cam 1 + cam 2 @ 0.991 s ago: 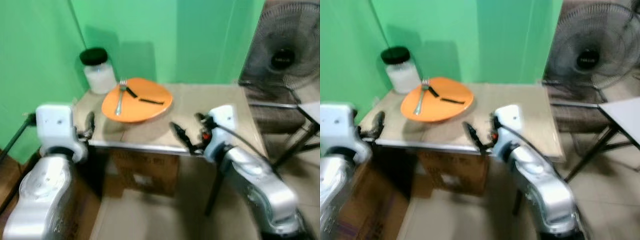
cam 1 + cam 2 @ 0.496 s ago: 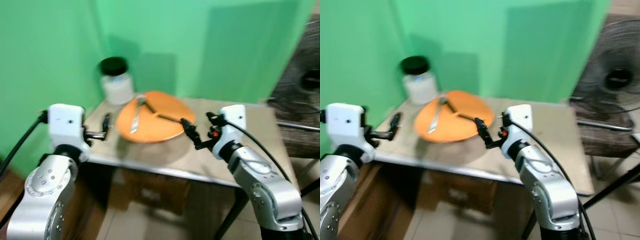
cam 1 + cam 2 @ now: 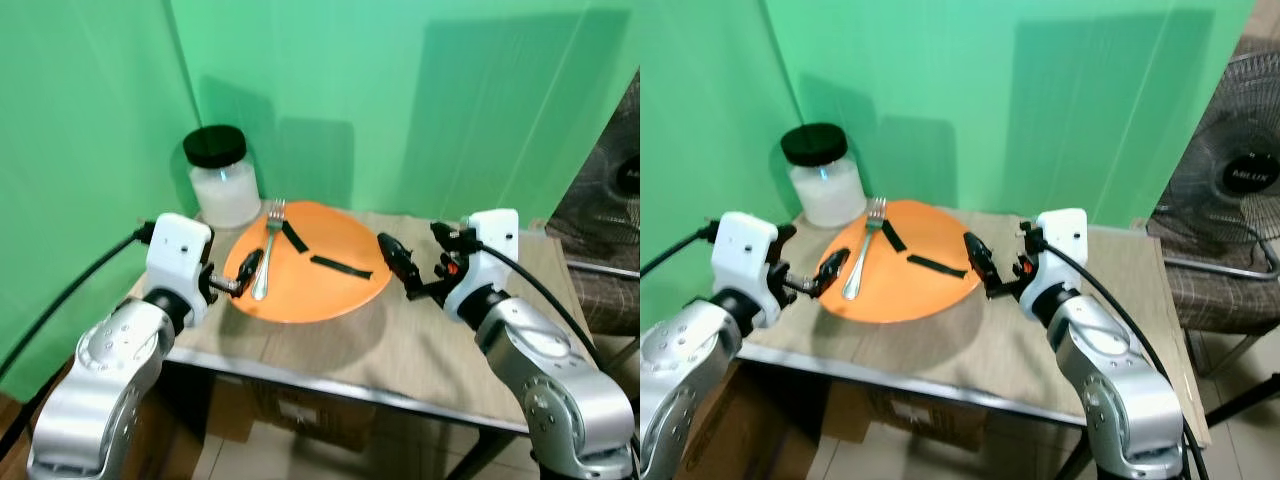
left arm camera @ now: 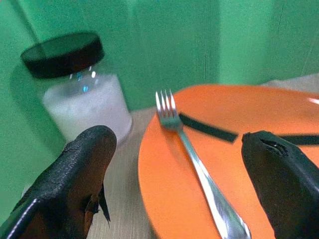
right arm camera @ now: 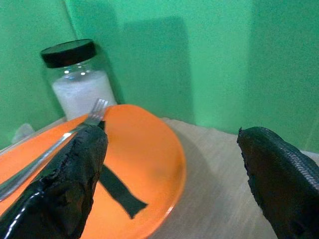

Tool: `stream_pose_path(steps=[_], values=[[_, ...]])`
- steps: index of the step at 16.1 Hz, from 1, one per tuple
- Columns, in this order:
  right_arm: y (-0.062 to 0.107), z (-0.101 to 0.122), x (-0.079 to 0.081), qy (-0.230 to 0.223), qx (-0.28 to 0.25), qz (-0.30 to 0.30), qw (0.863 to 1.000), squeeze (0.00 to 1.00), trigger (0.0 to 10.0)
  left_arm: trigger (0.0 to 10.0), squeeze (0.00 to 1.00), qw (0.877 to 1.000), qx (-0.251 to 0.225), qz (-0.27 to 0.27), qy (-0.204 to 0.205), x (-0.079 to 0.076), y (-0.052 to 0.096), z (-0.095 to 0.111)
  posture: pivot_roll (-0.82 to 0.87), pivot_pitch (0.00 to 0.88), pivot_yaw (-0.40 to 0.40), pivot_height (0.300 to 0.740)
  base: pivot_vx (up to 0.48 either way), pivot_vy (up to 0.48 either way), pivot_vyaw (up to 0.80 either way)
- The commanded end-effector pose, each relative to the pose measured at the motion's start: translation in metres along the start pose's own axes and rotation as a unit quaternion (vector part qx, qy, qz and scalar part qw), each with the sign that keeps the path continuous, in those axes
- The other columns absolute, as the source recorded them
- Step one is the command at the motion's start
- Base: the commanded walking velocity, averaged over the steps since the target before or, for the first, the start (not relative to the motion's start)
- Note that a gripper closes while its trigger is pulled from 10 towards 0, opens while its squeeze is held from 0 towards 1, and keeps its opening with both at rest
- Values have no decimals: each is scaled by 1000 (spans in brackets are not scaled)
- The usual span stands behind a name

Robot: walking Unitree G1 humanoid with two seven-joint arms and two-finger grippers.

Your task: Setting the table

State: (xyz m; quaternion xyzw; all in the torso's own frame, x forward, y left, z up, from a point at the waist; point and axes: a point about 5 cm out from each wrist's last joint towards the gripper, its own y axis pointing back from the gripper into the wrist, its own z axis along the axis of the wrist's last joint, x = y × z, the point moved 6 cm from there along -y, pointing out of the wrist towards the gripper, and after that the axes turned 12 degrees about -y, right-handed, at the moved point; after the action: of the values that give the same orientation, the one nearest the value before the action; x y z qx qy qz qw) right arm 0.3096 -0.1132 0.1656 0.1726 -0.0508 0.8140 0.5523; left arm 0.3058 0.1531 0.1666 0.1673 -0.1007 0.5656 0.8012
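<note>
Two arms, silver-grey metallic shells, rounded and bulbous at the forearm segments, smooth glossy finish.

Each wrist carries a white boxy housing with rounded corners; a small dark dot shows on the face of the left one.

Left end effector (image 3: 247, 270): two long black fingers (image 4: 75, 184), matte rubbery surface, blunt rounded tips, slightly pitted texture seen close up.

Right end effector (image 3: 400, 266): same black fingers (image 5: 279, 174), faintly ribbed skin. Black bracket hardware behind them, with a small red-orange spot near the wrist.

Black cable runs from each wrist housing back along the arm; the left one loops out wide.
</note>
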Motion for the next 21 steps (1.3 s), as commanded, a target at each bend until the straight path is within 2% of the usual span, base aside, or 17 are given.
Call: stream_pose_path(steps=[1, 3, 5, 6, 7, 9, 10, 11, 12, 13, 14, 15, 16, 20, 21], values=[[3, 4, -1, -5, -3, 3, 1000, 1000, 10000, 10000, 1000, 1000, 7, 4, -5, 2, -4, -2, -18, 0, 52, 740, 0, 0, 0], [4, 8, 2, -6, -1, 20, 1000, 1000, 10000, 10000, 1000, 999, 35, 13, -14, 14, -10, -12, -18, 0, 44, 740, 0, 0, 0], [3, 9, 2, 1, 6, 27, 1000, 1000, 10000, 10000, 290, 999, 39, 2, -9, 17, -19, -13, -15, 0, 34, 740, 0, 0, 0], [2, 9, 2, 7, 11, 31, 999, 1000, 10000, 10000, 0, 999, 45, -10, -6, 18, -25, -15, -16, 0, 31, 740, 0, 0, 0], [1, 10, 3, 16, 15, 37, 999, 1000, 10000, 10000, 0, 998, 48, -29, 2, 17, -35, -16, -20, 0, 27, 740, 0, 0, 0], [0, 11, 3, 22, 18, 40, 999, 1000, 10000, 10000, 0, 998, 47, -46, 0, 16, -43, -16, -23, 0, 27, 740, 0, 0, 0], [-1, 12, 2, 30, 21, 40, 999, 1000, 10000, 4667, 0, 996, 45, -74, 2, 9, -52, -16, -28, 0, 29, 740, 0, 0, 0], [-1, 13, 2, 36, 24, 41, 998, 953, 10000, 4667, 0, 993, 51, -103, -6, 2, -59, -19, -35, 0, 32, 740, 0, 0, 0], [-1, 13, 2, 39, 27, 44, 998, 431, 10000, 4667, 0, 992, 58, -113, -11, 0, -63, -23, -39, 0, 35, 740, 0, 0, 0], [0, 12, 4, 43, 31, 49, 997, 0, 10000, 4824, 0, 991, 71, -116, -15, 0, -68, -28, -43, 0, 37, 740, 0, 0, 0], [1, 10, 7, 48, 37, 59, 996, 0, 10000, 4588, 0, 989, 90, -112, -23, 4, -74, -36, -46, 0, 39, 740, 0, 0, 0], [2, 10, 9, 49, 40, 65, 996, 0, 10000, 3647, 0, 989, 98, -105, -27, 8, -77, -39, -48, 0, 41, 740, 0, 0, 0], [3, 8, 12, 51, 46, 76, 995, 0, 10000, 0, 0, 989, 108, -98, -35, 13, -82, -43, -48, 0, 42, 740, 0, 0, 0], [7, 2, 18, 62, 64, 99, 991, 0, 10000, 0, 0, 986, 122, -100, -52, 16, -90, -48, -47, 0, 45, 740, 0, 0, 0], [12, -3, 21, 74, 83, 120, 987, 0, 10000, 0, 0, 985, 122, -109, -63, 14, -91, -49, -45, 0, 44, 740, 0, 0, 0]])
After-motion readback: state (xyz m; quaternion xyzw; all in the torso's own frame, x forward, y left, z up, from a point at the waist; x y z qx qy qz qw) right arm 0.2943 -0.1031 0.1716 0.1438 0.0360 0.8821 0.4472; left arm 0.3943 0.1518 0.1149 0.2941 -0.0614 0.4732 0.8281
